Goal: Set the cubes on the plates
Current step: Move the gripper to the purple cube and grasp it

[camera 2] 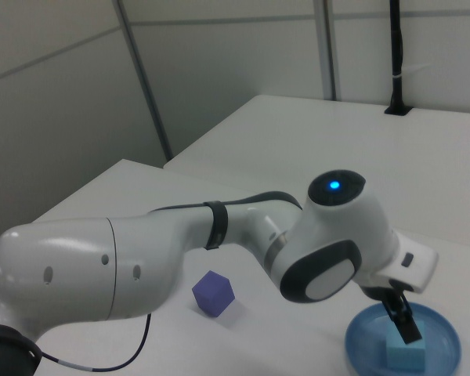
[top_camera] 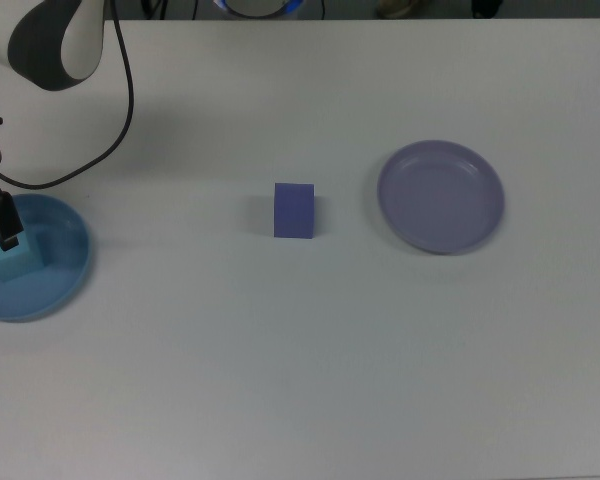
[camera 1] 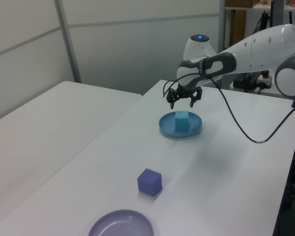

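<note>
Our cyan cube (camera 1: 181,121) sits on the blue plate (camera 1: 165,126), our gripper (camera 1: 182,98) hangs spread and empty above it, so next we grab the violet cube (top_camera: 294,210) for the purple plate (top_camera: 441,196).

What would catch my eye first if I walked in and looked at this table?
Probably the big white robot arm, its gripper open just above a cyan cube sitting in a blue plate. Next, a violet cube alone mid-table, apart from a bare lavender plate on the top view's right.
</note>
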Motion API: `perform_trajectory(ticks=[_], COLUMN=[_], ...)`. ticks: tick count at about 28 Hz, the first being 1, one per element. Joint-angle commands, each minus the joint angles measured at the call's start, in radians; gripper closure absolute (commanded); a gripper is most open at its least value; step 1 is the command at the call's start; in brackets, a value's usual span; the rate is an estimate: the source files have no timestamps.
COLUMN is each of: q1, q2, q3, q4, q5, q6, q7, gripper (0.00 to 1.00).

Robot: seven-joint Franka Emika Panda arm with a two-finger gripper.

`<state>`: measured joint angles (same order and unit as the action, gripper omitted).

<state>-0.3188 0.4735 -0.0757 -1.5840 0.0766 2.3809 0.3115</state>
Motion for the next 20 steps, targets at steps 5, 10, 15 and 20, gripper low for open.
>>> perform_trajectory(ticks=[5, 10, 15, 20], q1=[0.095, 0.139, 0.204, 0.285], q2=[-0.042, -0.078, -0.084, -0.085], q3=[0.108, 0.168, 0.223, 0.247], q4=[0.007, -0.022, -0.033, -0.074], q5=[0.003, -0.009, -0.050, -0.142], q6=[-0.152, -0.215, -0.330, -0.371], q7=[0.009, 0.008, 0.000, 0.006], gripper=[0.00, 0.00, 0.00, 0.00])
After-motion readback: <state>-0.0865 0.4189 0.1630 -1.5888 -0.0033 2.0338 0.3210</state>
